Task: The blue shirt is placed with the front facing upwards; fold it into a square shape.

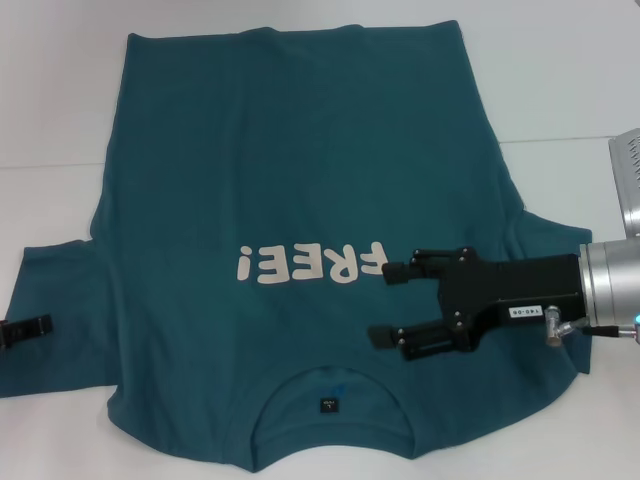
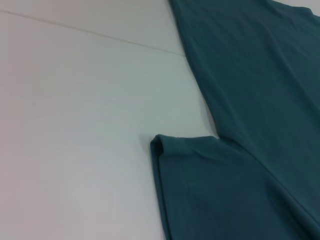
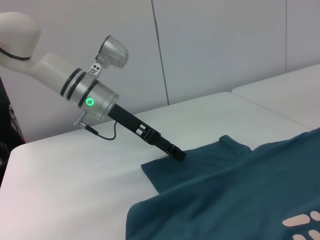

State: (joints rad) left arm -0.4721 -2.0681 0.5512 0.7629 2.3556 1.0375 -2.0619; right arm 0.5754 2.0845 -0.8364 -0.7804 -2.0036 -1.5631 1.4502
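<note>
The blue shirt (image 1: 290,170) lies flat on the table, front up, with cream "FREE!" lettering (image 1: 310,264) and the collar with its neck label (image 1: 328,405) nearest me. My right gripper (image 1: 380,303) is open just above the shirt's chest, to the right of the lettering, holding nothing. My left gripper (image 1: 28,330) sits at the far left on the left sleeve's hem. The right wrist view shows its narrow tip (image 3: 177,154) closed on that sleeve edge. The sleeve (image 2: 200,190) still lies flat.
The shirt lies on a white table (image 1: 560,70) with a seam line running across it (image 2: 90,32). The right sleeve is partly hidden under my right arm (image 1: 610,280). A metal object (image 1: 628,170) stands at the right edge.
</note>
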